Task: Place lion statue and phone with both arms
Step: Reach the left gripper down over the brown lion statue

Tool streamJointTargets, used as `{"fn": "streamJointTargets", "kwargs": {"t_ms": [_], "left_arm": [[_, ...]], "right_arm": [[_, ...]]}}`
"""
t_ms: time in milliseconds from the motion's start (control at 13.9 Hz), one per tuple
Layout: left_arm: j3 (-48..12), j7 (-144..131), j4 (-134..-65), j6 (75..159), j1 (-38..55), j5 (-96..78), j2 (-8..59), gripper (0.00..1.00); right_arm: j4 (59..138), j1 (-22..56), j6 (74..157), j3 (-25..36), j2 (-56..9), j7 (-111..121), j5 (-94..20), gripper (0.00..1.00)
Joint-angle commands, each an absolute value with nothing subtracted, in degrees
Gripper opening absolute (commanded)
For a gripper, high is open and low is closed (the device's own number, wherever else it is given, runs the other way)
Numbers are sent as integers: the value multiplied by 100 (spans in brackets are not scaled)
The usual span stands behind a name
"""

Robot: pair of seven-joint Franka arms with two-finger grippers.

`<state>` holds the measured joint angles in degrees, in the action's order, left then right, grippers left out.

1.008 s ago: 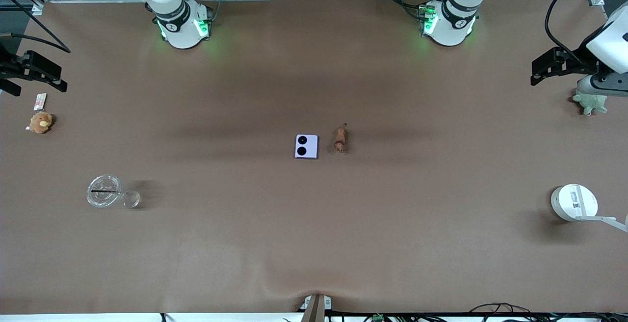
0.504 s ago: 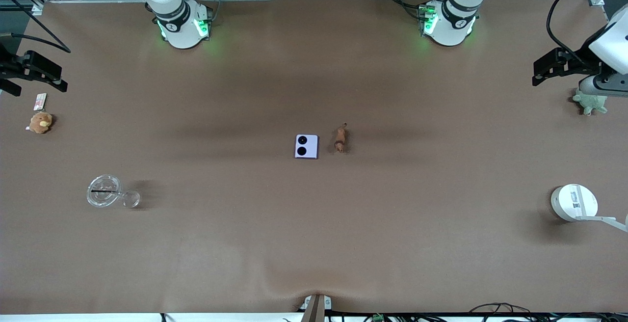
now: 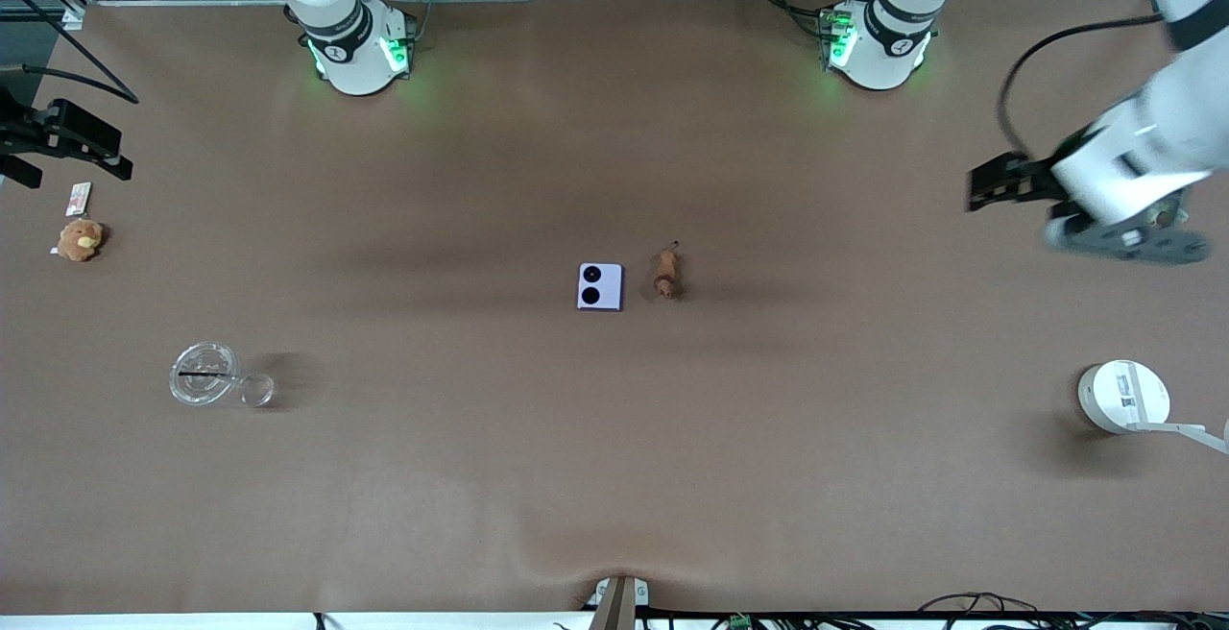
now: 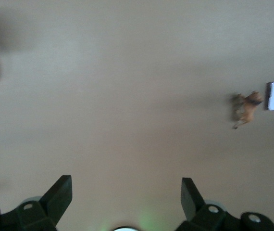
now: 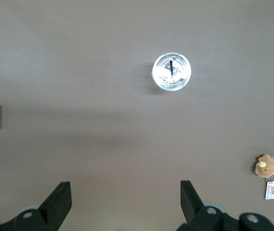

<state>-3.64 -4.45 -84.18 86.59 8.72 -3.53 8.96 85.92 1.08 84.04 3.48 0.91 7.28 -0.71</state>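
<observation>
the phone (image 3: 600,286) lies flat near the middle of the table (image 3: 614,476), its two black circles facing up. the lion statue (image 3: 665,274) lies just beside it, toward my left arm's end of the table, with a small gap between them, its thin tail pointing toward my bases. nothing of mine touches either one.

my left gripper (image 3: 994,186) hangs in the air over the bare table toward the left arm's end, well apart from the lion statue. its fingers (image 4: 60,191) are spread wide with nothing between them; my left wrist view shows only tabletop in the gap, with the lion and the phone small and well off.

my right gripper (image 3: 91,145) hangs at the right arm's end of the table, well in from the edge there, and that arm waits. its fingers (image 5: 60,195) are also spread apart and empty, with bare table under them.

a brown plush toy (image 3: 80,239) with a tag sits on the table well off to the side of my right gripper. a clear stemmed glass (image 3: 204,374) lies nearer the front camera at that same end. at the left arm's end, nearer the camera than my left gripper, sits a round white device (image 3: 1123,397).
</observation>
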Motion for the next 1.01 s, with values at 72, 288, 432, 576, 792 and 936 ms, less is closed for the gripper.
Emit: {"fn": "streamJointTargets", "kwargs": {"t_ms": [72, 288, 432, 576, 792, 936], "left_arm": [[-360, -1465, -7972, 8876, 1711, -413, 1545, 100], [-369, -2440, -7963, 9245, 2301, -422, 1862, 100], [-369, -3012, -7963, 9526, 2696, -413, 2143, 100], [-360, -3505, -7963, 9790, 3075, -396, 2433, 100], [-334, -4006, -7963, 10238, 3628, -361, 2890, 100], [-334, -4122, -7963, 10598, 3770, -360, 3154, 100]], "right_arm": [[8473, 105, 8323, 369, 44, 791, -114, 100], [8473, 105, 8323, 369, 44, 791, -114, 100], [8473, 105, 8323, 369, 18, 791, -114, 100], [8473, 105, 8323, 369, 9, 791, -114, 100], [8473, 105, 8323, 369, -9, 791, -114, 100], [8473, 97, 8350, 369, -17, 800, -114, 100]]}}
